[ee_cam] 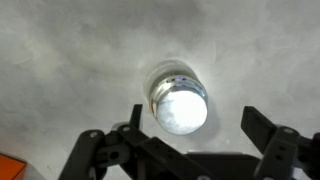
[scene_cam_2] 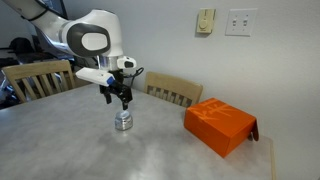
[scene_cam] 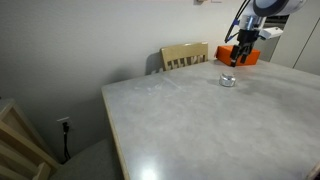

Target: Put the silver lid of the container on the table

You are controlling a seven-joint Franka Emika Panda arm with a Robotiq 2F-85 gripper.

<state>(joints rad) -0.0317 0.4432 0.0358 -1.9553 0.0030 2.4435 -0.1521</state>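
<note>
The container (scene_cam_2: pixel 123 121) is a small round silver tin standing on the pale marbled table (scene_cam_2: pixel 80 145). It also shows in an exterior view (scene_cam: pixel 228 80) and in the wrist view (ee_cam: pixel 178 98). The silver lid (ee_cam: pixel 181 110) sits on top of the tin, bright and glaring. My gripper (scene_cam_2: pixel 119 100) hangs just above the tin, open and empty. In the wrist view its fingers (ee_cam: pixel 195 125) spread to either side of the lid, apart from it.
An orange rectangular box (scene_cam_2: pixel 221 126) lies on the table beside the tin, also in an exterior view (scene_cam: pixel 240 55). Wooden chairs (scene_cam_2: pixel 168 89) (scene_cam: pixel 184 56) stand at the table's far edge. A wall (scene_cam_2: pixel 160 40) is behind.
</note>
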